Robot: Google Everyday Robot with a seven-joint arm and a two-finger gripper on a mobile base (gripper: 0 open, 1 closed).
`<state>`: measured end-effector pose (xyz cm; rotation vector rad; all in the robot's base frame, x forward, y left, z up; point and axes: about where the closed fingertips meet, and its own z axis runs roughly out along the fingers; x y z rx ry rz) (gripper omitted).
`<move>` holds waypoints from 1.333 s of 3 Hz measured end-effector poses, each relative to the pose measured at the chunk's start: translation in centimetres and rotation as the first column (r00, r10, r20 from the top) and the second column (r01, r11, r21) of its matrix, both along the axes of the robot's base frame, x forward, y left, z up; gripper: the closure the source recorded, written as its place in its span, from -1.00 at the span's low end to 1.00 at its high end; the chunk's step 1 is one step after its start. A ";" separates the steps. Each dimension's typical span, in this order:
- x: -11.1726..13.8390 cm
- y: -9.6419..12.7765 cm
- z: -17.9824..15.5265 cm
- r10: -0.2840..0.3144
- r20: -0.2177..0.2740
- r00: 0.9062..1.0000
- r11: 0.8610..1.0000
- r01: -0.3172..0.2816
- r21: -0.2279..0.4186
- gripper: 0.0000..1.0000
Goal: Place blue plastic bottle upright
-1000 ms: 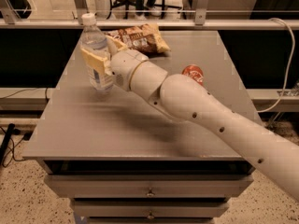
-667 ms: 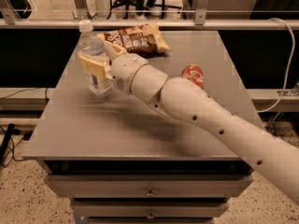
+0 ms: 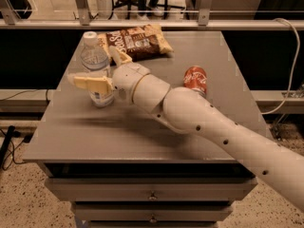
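The blue plastic bottle point(image 3: 97, 61), clear with a white cap and a pale label, stands upright on the grey table point(image 3: 142, 132) at its left side. My gripper point(image 3: 94, 64) reaches in from the right and straddles it. One finger point(image 3: 90, 83) crosses in front of the bottle's lower half. The other finger point(image 3: 120, 56) sits behind it, at its right edge. The fingers look spread, and the bottle's base rests on the table between them.
A brown snack bag point(image 3: 140, 42) lies at the table's back, just behind the gripper. A red soda can point(image 3: 195, 78) lies on its side behind my arm. A rail runs behind the table. Drawers sit under the front edge.
The bottle came down with the gripper and now rests on the table. The fingers stand further apart than before.
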<state>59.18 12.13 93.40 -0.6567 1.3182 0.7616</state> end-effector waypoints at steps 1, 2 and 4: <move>-1.1 -1.7 -0.9 -0.045 -0.035 0.998 0.999 0.044 -0.015 -1.00; -2.0 -3.7 -1.1 -0.088 -0.052 0.995 0.995 0.086 -0.042 -1.00; -4.7 -11.0 -0.4 -0.187 -0.100 0.977 0.977 0.174 -0.122 -1.00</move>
